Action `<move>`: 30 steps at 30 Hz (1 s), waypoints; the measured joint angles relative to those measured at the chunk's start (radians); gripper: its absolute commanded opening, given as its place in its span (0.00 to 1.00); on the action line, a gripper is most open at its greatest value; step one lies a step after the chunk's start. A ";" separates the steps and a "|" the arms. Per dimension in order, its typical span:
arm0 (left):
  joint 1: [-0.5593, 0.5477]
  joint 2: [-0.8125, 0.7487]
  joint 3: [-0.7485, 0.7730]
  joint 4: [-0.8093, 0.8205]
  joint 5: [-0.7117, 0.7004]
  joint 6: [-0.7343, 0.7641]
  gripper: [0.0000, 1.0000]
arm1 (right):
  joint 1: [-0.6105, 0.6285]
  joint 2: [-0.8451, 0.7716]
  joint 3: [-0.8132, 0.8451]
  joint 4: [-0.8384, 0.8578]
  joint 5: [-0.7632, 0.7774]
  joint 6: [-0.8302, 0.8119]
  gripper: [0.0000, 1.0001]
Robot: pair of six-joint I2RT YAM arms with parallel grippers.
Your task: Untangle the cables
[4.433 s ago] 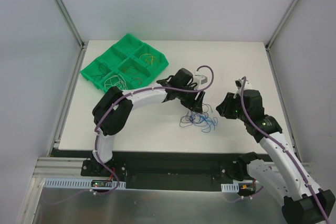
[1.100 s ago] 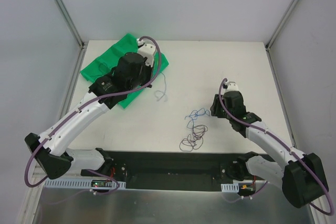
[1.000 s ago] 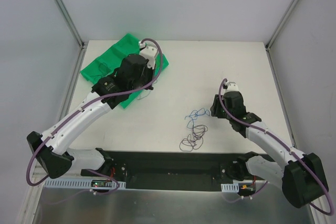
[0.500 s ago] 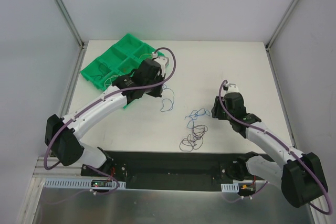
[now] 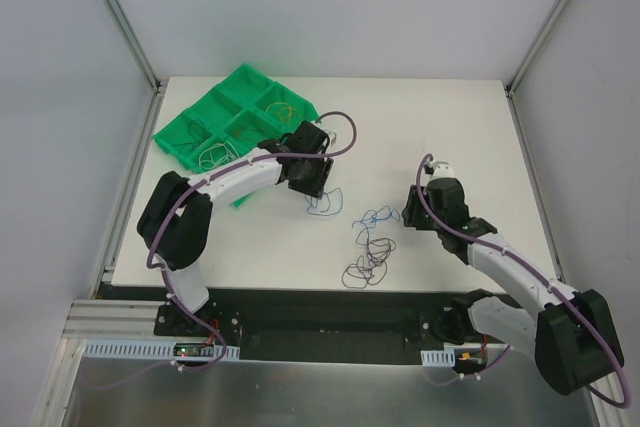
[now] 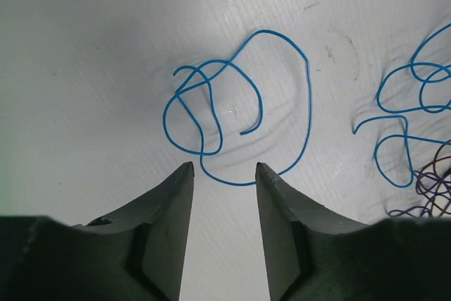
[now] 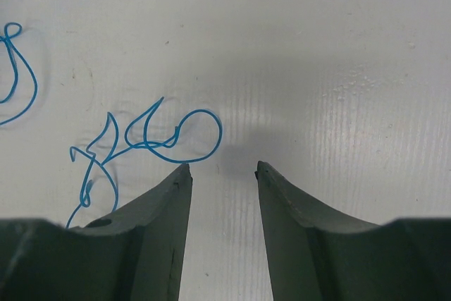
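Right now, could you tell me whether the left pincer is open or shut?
The left pincer is open: its fingers stand apart, gripping nothing; the blue cable lies loose on the table below.

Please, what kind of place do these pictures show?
Probably a robotics lab test cell: a white table enclosed by plain panels on metal frame posts, with a left arm and right arm bolted at its near edge.

The tangled cables (image 6: pixel 417 132) run off the left wrist view's right edge — purple strands barely showing.
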 measured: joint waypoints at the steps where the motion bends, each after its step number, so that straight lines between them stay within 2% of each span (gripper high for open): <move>1: 0.000 0.008 0.002 0.000 0.006 0.004 0.55 | -0.001 -0.003 -0.005 0.002 0.000 0.000 0.45; 6: 0.000 0.017 0.005 0.010 0.035 0.013 0.76 | -0.003 -0.025 -0.029 0.000 -0.003 0.000 0.45; 8: 0.000 0.017 0.005 0.017 0.042 0.016 0.92 | -0.004 -0.032 -0.034 0.001 -0.003 0.000 0.46; 9: 0.000 0.019 0.006 0.019 0.043 0.020 0.96 | -0.004 -0.033 -0.036 0.001 -0.004 0.000 0.45; 11: 0.000 0.031 0.013 0.021 0.048 0.027 0.96 | -0.005 -0.034 -0.038 0.001 -0.004 0.000 0.45; 14: 0.000 0.072 0.032 0.028 0.048 0.026 0.93 | -0.007 -0.034 -0.039 0.005 -0.005 0.000 0.45; 22: 0.000 0.225 0.093 0.040 0.019 0.030 0.67 | -0.018 -0.038 -0.055 0.021 -0.011 0.000 0.45; 25: 0.000 0.235 0.103 0.054 0.010 0.031 0.49 | -0.021 -0.047 -0.063 0.025 -0.013 0.000 0.46; 30: 0.000 0.247 0.106 0.071 -0.012 0.027 0.05 | -0.026 -0.058 -0.072 0.028 -0.023 0.000 0.46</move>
